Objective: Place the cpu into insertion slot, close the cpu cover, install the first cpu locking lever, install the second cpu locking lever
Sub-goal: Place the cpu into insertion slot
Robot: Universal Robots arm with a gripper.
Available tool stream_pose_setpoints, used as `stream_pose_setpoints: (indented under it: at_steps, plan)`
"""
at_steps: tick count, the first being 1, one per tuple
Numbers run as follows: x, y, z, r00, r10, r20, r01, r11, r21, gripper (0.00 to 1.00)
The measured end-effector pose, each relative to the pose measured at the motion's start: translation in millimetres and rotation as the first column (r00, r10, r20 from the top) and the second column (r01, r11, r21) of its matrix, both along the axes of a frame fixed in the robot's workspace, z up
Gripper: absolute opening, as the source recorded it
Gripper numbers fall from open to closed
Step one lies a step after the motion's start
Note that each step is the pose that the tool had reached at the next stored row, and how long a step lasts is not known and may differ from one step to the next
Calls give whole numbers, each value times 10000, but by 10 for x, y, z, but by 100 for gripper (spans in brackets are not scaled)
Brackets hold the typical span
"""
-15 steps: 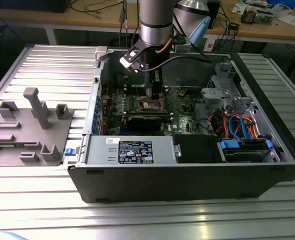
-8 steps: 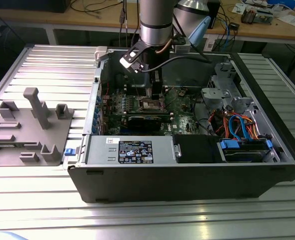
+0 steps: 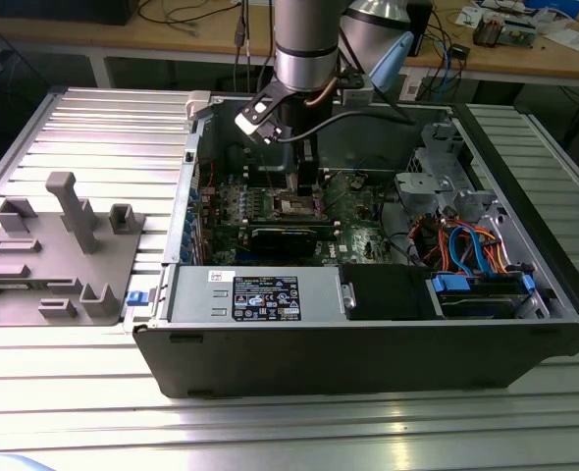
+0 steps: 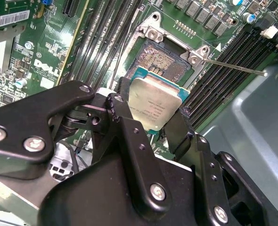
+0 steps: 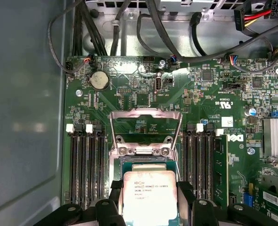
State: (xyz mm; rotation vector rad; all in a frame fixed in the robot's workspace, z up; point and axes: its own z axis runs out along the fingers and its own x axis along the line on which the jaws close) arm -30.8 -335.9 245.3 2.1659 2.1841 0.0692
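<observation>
The cpu (image 4: 157,104) is pinched by two opposite edges between the black fingers (image 4: 126,123) of the gripper (image 4: 152,101), its dull silver top facing up; the jaws are pressed in on it, one on each side. It hangs over the near edge of the insertion slot (image 4: 163,63), hiding part of it; most of the slot's dark pin field lies bare beyond the chip, so I judge it not seated; whether a corner already touches the socket I cannot tell.

In the first wrist view the cpu cover (image 5: 146,113) is swung up and open, its window showing green board behind it. In the second wrist view a thin metal locking lever (image 4: 235,68) reaches out from a socket corner across the memory slots (image 4: 224,89); it looks unlatched.

Around this lies the green motherboard (image 5: 143,89); in the exterior view the arm (image 3: 309,49) comes straight down into the open computer case (image 3: 368,353), which lies on a ribbed metal table (image 3: 93,412).

By my reading, the first step is under way and unfinished; the cover and both levers are left to do.
</observation>
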Motion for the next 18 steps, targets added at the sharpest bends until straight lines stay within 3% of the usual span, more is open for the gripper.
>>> stream_pose_setpoints:
  at_steps: [13, 18]
  plan:
    - [0, 33, -35, 10000, -1, 0, 1, 10000, -7, 54]
    - [0, 33, -50, 10000, 0, 0, 0, 10000, -79, 54]
